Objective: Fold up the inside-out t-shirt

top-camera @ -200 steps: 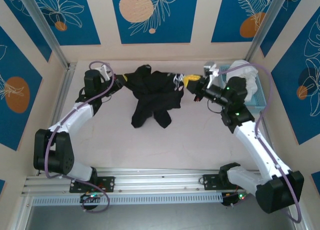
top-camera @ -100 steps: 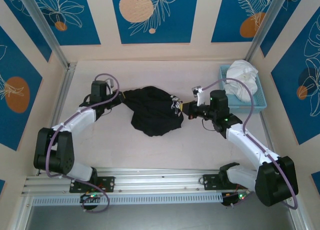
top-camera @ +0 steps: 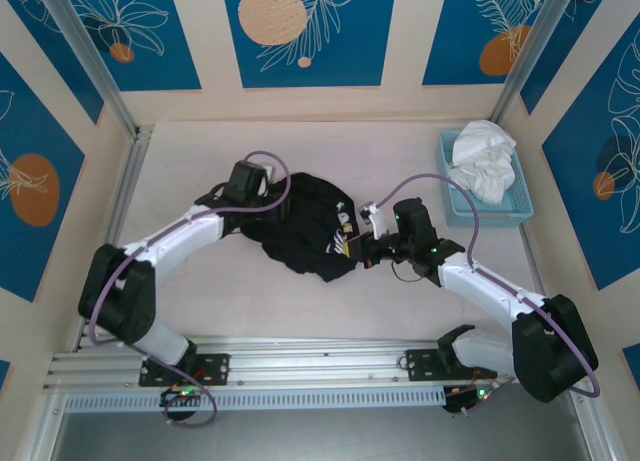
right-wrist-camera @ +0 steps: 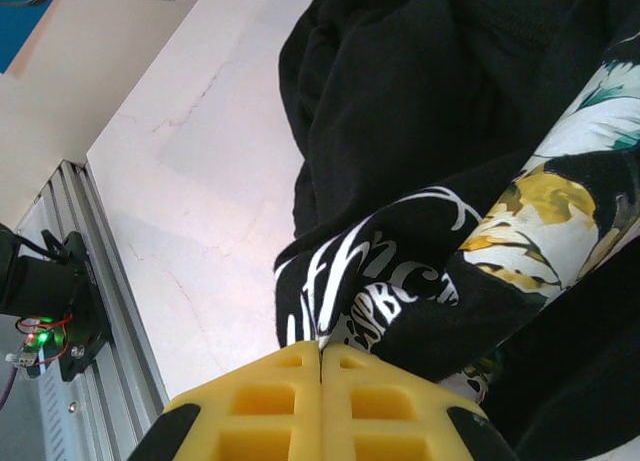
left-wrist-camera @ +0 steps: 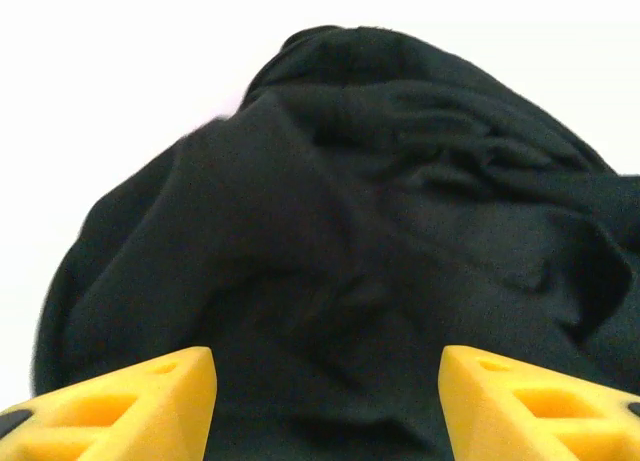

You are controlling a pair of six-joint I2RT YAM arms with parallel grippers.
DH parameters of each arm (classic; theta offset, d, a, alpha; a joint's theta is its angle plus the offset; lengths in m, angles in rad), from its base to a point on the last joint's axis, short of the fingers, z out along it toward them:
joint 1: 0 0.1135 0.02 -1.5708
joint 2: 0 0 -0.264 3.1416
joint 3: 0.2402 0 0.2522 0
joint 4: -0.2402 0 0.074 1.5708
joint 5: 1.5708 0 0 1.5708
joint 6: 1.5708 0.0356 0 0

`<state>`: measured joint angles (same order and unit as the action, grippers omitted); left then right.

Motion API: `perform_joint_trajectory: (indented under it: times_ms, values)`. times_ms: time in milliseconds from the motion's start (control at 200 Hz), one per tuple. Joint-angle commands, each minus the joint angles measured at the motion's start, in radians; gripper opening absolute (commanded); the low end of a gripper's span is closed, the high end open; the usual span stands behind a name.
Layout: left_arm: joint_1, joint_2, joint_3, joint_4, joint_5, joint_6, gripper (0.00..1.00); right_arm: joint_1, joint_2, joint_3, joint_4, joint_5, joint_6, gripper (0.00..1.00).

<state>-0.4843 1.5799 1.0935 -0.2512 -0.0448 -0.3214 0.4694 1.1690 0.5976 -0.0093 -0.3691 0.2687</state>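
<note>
Both tools meet the t-shirt (top-camera: pixel 305 226): left tool (left-wrist-camera: pixel 327 376) parted, right tool (right-wrist-camera: pixel 320 359) pinching.

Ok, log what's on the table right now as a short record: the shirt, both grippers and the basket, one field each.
t-shirt: black, bunched in a heap mid-table, floral print and white lettering partly showing
left gripper: open, fingers apart just above the black cloth, holding nothing
right gripper: shut, pinching the lettered edge of the t-shirt
basket: light blue, far right of the table
white garment: piled inside the basket
</note>
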Motion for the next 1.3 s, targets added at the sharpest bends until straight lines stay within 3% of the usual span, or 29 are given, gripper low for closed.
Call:
perform_joint_trajectory:
  times_ms: [0,185,240,390,755,1045,1175,1295]
  values:
    - [0.011,0.105,0.077,-0.036,-0.012,0.015,0.61,0.003,0.0,0.01,-0.005,-0.001,-0.021,0.0]
    - [0.017,0.265,0.217,-0.042,0.045,-0.01,0.55,0.007,-0.006,0.007,0.001,0.005,-0.011,0.0]
    - [0.019,0.299,0.251,-0.053,0.054,-0.014,0.44,0.006,-0.01,0.005,0.004,0.008,-0.01,0.0]
    - [0.038,0.283,0.273,-0.008,0.103,-0.022,0.0,0.011,-0.032,0.015,0.006,0.018,-0.016,0.0]
    - [0.084,-0.047,0.266,0.173,0.304,-0.043,0.0,0.011,-0.159,0.148,0.049,0.094,-0.036,0.0]
    - [0.163,-0.239,0.339,0.457,0.463,-0.231,0.0,0.008,-0.227,0.399,-0.024,0.353,-0.024,0.0]
    - [0.171,-0.268,0.38,0.362,0.439,-0.186,0.0,-0.01,-0.241,0.487,-0.101,0.445,-0.051,0.0]
    - [0.171,-0.274,0.353,0.342,0.449,-0.178,0.0,-0.04,-0.206,0.565,-0.152,0.424,-0.063,0.0]
